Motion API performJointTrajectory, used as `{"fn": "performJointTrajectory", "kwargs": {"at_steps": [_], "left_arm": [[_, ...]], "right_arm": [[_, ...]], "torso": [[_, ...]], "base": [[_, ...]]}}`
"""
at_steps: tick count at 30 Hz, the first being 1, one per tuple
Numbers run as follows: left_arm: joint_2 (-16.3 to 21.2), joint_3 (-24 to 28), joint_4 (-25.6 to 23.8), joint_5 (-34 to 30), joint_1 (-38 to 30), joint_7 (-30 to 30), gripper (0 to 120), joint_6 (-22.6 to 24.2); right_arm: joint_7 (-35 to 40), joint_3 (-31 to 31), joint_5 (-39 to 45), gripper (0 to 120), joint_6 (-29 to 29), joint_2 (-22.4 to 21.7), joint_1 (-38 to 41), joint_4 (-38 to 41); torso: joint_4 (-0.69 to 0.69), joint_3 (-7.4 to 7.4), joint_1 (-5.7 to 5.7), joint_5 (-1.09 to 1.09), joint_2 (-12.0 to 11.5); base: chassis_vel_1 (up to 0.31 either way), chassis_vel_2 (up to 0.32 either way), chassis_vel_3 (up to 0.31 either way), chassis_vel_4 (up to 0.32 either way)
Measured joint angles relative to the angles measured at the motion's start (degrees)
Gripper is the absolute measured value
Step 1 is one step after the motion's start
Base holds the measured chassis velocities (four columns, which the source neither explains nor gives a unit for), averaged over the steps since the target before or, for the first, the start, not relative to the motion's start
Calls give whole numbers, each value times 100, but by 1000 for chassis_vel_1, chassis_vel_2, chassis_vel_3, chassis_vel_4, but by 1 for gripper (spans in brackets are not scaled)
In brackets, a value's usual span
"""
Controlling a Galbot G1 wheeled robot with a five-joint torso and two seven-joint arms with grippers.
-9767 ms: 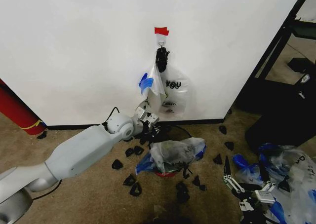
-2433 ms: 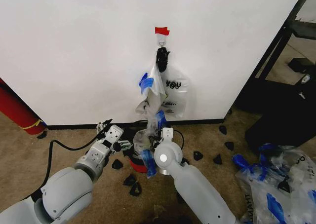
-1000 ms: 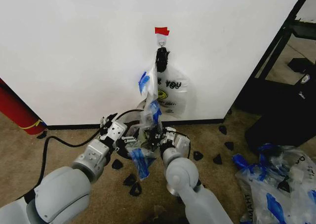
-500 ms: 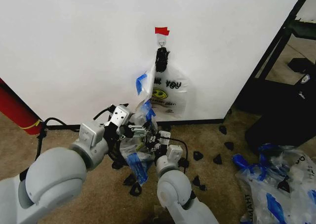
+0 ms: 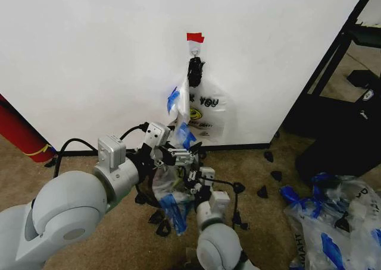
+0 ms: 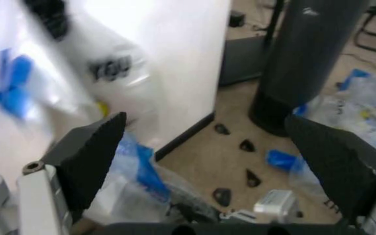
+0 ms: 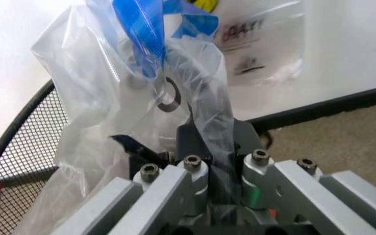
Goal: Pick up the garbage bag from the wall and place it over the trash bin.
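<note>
The garbage bag point(image 5: 174, 190), thin translucent plastic with blue patches, stretches up from the trash bin past my right gripper. My right gripper point(image 5: 194, 184) is shut on a fold of it; the right wrist view shows the film pinched at the right gripper point(image 7: 224, 164) with the garbage bag point(image 7: 109, 98) bulging above. My left gripper point(image 5: 170, 154) touches the bag's upper side, and in its own view the left gripper point(image 6: 206, 120) stands wide open, the garbage bag point(image 6: 132, 188) below it. The trash bin point(image 7: 25, 147) shows as a black mesh rim behind the bag.
A whiter bag lettered "YOU" point(image 5: 209, 112) hangs from the hook on the white wall under red tape point(image 5: 194, 37). A red cylinder point(image 5: 21, 133) stands at the left. A heap of plastic bags point(image 5: 339, 222) lies at the right. Black scraps point(image 5: 262, 191) dot the carpet. A dark frame point(image 5: 342, 50) stands right.
The left arm has risen and shifted right. The right gripper has moved lower and closed on the bag. The left gripper has moved up against the bag's upper side.
</note>
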Motion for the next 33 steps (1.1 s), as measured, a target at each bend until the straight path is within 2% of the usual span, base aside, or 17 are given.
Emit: {"fn": "performJointTrajectory", "kwargs": {"at_steps": [3, 5, 9, 10, 13, 16, 24, 28, 29, 30, 31, 33], "left_arm": [[-253, 571, 271, -16, -526, -75, 94, 66], [-311, 732, 363, -26, -672, -101, 94, 87], [-574, 1620, 903, -131, -1431, -272, 93, 129], [-574, 1620, 903, -131, -1431, -272, 93, 129], [-685, 2105, 1314, -172, -1935, -385, 92, 279], [-763, 2241, 1648, -145, -2088, -458, 92, 372], [-812, 2312, 1967, -9, -2070, -497, 87, 465], [-866, 2343, 2065, -43, -2031, -614, 70, 448], [-865, 2344, 2067, -49, -2016, -620, 70, 439], [-859, 2346, 2070, -54, -1990, -628, 61, 428], [-859, 2346, 2070, -54, -1990, -628, 61, 428], [-853, 2347, 2080, -55, -1968, -646, 52, 418]], "right_arm": [[-65, 74, -148, 0, 173, 11, -43, -17], [-79, 87, -203, 0, 210, 20, -43, -42], [-127, 90, -410, 0, 295, 46, -7, -152], [-127, 90, -410, 0, 295, 46, -7, -152], [-130, 67, -439, 0, 300, 52, 64, -194], [-130, 54, -435, 0, 295, 55, 107, -209], [-128, 48, -363, 0, 254, 32, 186, -205], [-115, 51, -297, 0, 211, 5, 217, -183], [-114, 52, -289, 0, 205, 0, 220, -177], [-112, 56, -274, 0, 198, -12, 222, -167], [-112, 56, -274, 0, 198, -12, 222, -167], [-108, 62, -245, 0, 189, -26, 224, -158]], "torso": [[0, 0, 0, -1, 0], [0, 0, 0, 0, 0], [0, 1, 0, 0, 0], [0, 1, 0, 0, 0], [-1, 1, 0, 1, 0], [0, 1, 0, -1, 0], [1, 1, 0, -1, 0], [0, 1, 0, -1, 0], [0, 1, 0, -1, 0], [0, 1, 0, -1, 0], [0, 1, 0, -1, 0], [1, 1, 0, -1, 0]], "base": [[0, 0, 0, 0], [0, 0, 0, 0], [0, 0, 0, 0], [0, 0, 0, 0], [0, 0, 0, 0], [0, 0, 0, 0], [0, 0, 0, 0], [0, 0, 0, 0], [0, 0, 0, 0], [0, 0, 0, 0], [0, 0, 0, 0], [0, 0, 0, 0]]}}
